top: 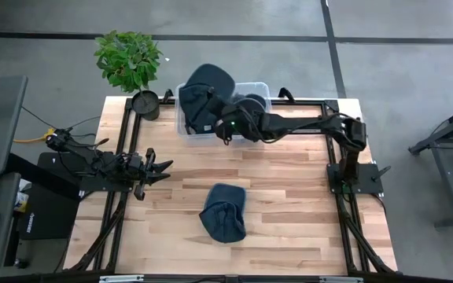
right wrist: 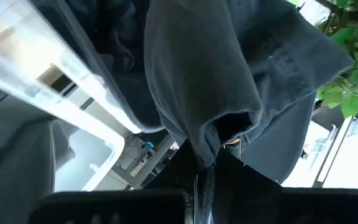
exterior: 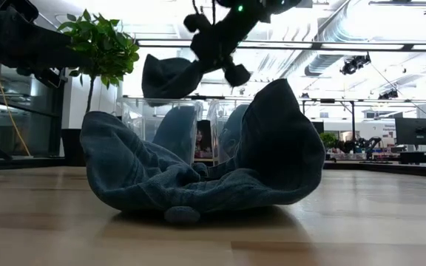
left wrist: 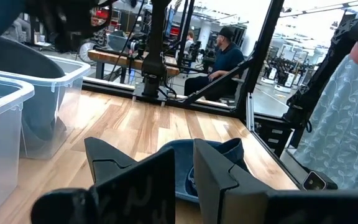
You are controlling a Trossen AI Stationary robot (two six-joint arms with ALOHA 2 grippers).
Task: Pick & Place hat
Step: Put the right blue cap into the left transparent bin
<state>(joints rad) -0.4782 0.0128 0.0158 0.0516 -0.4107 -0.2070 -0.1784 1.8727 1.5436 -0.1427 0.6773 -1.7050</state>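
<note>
One dark blue hat [top: 224,212] lies crumpled on the wooden table near its front middle, and fills the foreground of the low view [exterior: 198,174]. A second dark blue hat [top: 205,88] hangs over the clear plastic bin [top: 259,88] at the table's far edge. My right gripper [top: 217,118] is shut on it. In the low view this hat [exterior: 170,77] hangs above the bin's rim. My left gripper [top: 162,167] waits shut at the table's left side, pointing level toward the lying hat [left wrist: 225,152]. My right gripper pinches a bunched fold of the hat's cloth [right wrist: 215,138] between its two fingers; how many layers, I cannot tell. The fingers reach in from the table's right, slanting a little downward. The hat is lifted clear and sags slack beside and below the fingers, over the bin.
A potted plant [top: 128,56] stands at the table's far left corner, next to the bin. Dark blue cloth shows inside the bin [exterior: 176,133]. Black frame rails [top: 333,169] run along the table's sides. People sit in the room beyond the table [left wrist: 225,56].
</note>
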